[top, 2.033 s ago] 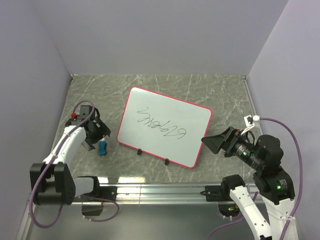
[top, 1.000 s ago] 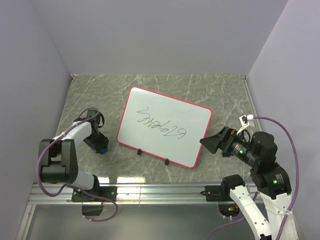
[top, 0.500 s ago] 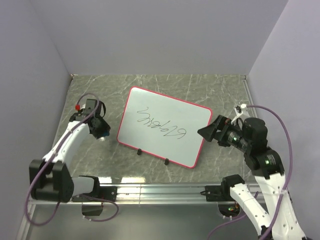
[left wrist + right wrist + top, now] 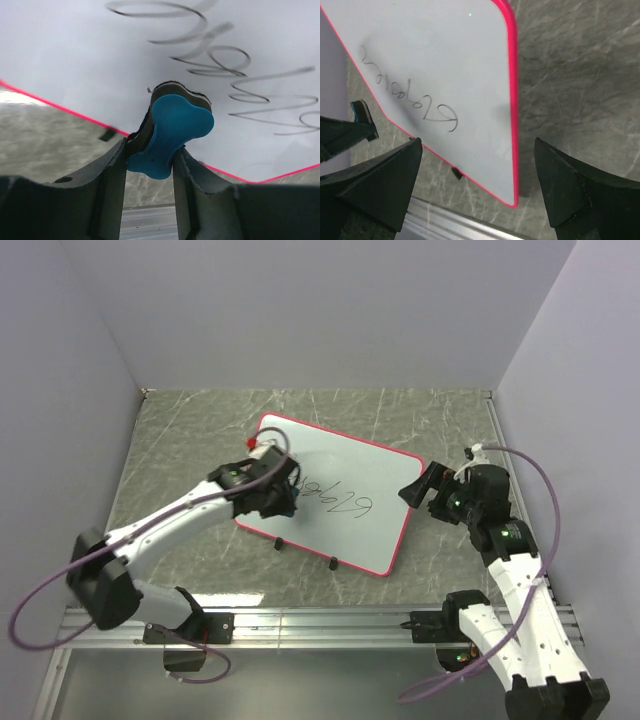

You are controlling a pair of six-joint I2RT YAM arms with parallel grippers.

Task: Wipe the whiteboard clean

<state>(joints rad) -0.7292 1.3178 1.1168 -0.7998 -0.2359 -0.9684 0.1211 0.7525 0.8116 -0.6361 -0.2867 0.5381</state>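
The marbled counter [image 4: 180, 430] carries the whiteboard [image 4: 350, 530] mid-way, skewed, feet toward the near edge. The left claw [image 4: 149, 150], clamped on the blue eraser [image 4: 175, 122], hangs over the board's left end, felt well above it; press flat, sweep along the scribble [image 4: 335, 500], stop short of the red rim. The right claw [image 4: 477, 145] gapes wide, holding nothing, beside the board's right edge; open counter lies far and left.

Both arms are built of white link shells joined by black joint housings. Purple cables [image 4: 553, 510] are looped along the left arm [image 4: 165, 523] and right arm [image 4: 515, 578]. Green lights are seen on the right arm. Matte black wedge-shaped fingers [image 4: 380, 185] are fitted to the right gripper [image 4: 477, 150].
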